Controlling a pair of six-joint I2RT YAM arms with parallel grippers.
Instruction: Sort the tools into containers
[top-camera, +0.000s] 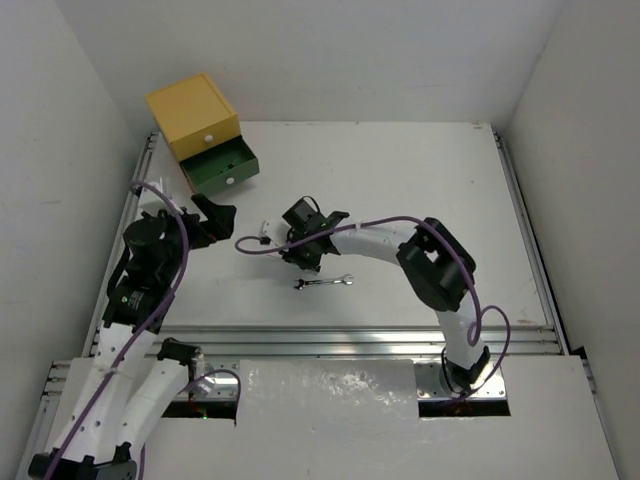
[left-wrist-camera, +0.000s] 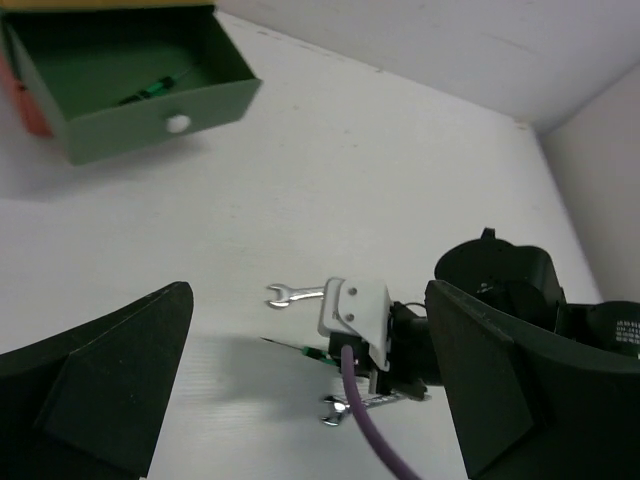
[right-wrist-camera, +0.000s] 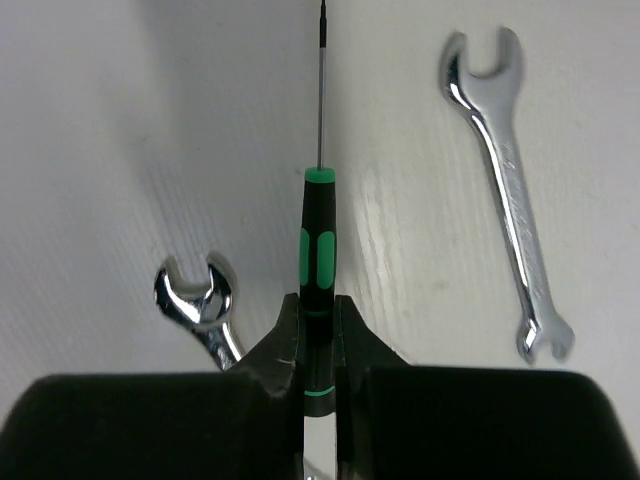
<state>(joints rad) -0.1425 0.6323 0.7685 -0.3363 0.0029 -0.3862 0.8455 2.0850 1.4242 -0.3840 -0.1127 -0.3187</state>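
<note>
My right gripper (right-wrist-camera: 318, 305) is shut on a thin screwdriver with a black and green handle (right-wrist-camera: 318, 240), low over the table's middle (top-camera: 300, 248). One silver wrench (right-wrist-camera: 505, 180) lies to its right and another (right-wrist-camera: 200, 305) to its left, partly under the jaw. In the top view one wrench (top-camera: 323, 283) shows just near of the gripper. My left gripper (top-camera: 215, 215) is open and empty, near of the drawers. The green drawer (left-wrist-camera: 150, 120) stands open with a green-handled screwdriver (left-wrist-camera: 150, 90) inside. The yellow drawer (top-camera: 190, 115) sits above it.
A strip of the orange-red bottom drawer (left-wrist-camera: 25, 105) shows at the left edge of the left wrist view. White walls close in the table at the back and both sides. A purple cable (top-camera: 262, 245) loops off the right wrist.
</note>
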